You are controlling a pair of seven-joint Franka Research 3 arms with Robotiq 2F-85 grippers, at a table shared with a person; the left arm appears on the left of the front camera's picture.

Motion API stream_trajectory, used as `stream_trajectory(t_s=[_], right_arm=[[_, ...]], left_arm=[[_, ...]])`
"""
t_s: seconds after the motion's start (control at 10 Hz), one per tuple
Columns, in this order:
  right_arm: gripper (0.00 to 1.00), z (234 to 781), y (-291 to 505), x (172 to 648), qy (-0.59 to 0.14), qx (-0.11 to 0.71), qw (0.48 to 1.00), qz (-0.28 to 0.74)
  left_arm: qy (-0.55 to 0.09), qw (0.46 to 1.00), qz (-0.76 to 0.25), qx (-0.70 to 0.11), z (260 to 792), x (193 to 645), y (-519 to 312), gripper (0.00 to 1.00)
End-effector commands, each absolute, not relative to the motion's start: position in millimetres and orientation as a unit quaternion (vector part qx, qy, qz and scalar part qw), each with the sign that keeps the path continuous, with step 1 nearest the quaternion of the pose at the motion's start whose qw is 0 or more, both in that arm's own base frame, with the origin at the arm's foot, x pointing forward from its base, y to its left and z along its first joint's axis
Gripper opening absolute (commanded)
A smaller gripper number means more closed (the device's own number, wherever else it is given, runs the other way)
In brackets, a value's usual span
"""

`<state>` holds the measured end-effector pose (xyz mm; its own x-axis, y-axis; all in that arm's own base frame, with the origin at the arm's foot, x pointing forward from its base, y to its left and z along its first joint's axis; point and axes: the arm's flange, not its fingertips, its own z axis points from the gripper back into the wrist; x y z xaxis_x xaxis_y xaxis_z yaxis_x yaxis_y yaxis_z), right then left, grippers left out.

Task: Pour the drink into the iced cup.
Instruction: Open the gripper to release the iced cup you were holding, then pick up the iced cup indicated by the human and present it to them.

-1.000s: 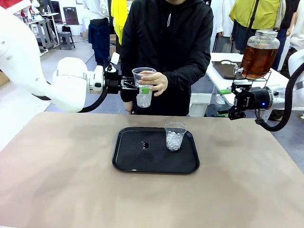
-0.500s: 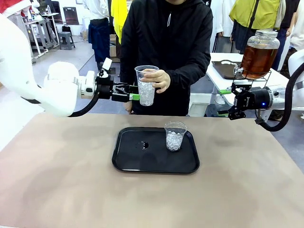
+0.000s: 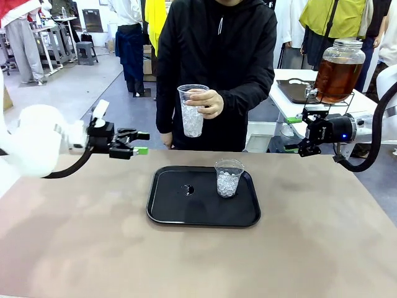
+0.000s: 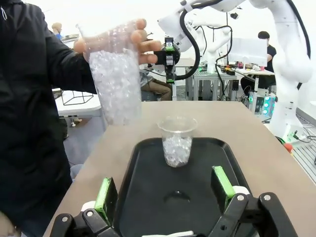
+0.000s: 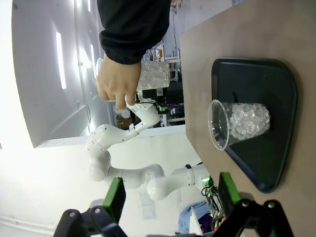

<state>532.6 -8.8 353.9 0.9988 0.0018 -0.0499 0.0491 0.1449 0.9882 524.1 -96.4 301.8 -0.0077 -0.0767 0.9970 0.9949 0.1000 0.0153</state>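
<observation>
I see the drink point(image 3: 335, 81), amber-brown, filling most of a big glass jar point(image 3: 340, 65) with a metal lid. The jar stands on a wire stand point(image 3: 349, 98) on a white side table point(image 3: 286, 109), beyond the far right corner of my counter point(image 3: 87, 248). My right pincer point(image 3: 291, 133) hangs just in front of that stand, lower than the jar in the front view, with its jaws spread and nothing between them.

The iced cup point(image 3: 228, 178) is clear plastic, about half full of ice. It stands upright on the right part of a black tray point(image 3: 170, 214) in the middle of the counter. Left of it on the tray is a small shiny mark; I cannot tell what it is.

Across the counter a person holds a second cup point(image 3: 191, 115), packed with ice, upright at chest height in one hand point(image 3: 208, 103), above and behind the tray.

My left pincer point(image 3: 142, 143) hovers over the counter's far left edge, well apart from that held cup, jaws spread and empty. In my left wrist view its green pads point(image 4: 105, 193) frame the tray and the iced cup.
</observation>
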Motion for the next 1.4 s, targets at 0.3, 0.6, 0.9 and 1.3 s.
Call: stream_trajectory(t_s=[0.3, 0.6, 0.9, 1.3], right_arm=[[1.00, 356, -9, 534, 0.017, 0.653, 0.757, -0.015], [1.00, 356, -9, 534, 0.017, 0.653, 0.757, -0.015], [1.00, 356, -9, 534, 0.017, 0.653, 0.757, -0.015], [1.00, 356, -9, 534, 0.017, 0.653, 0.757, -0.015]], left_arm=[[-0.515, 0.540, -0.489, -0.451, 292, 515, -74, 1.00], [-0.515, 0.540, -0.489, -0.451, 292, 515, -74, 1.00], [-0.515, 0.540, -0.489, -0.451, 292, 515, -74, 1.00], [-0.515, 0.540, -0.489, -0.451, 292, 515, -74, 1.00]])
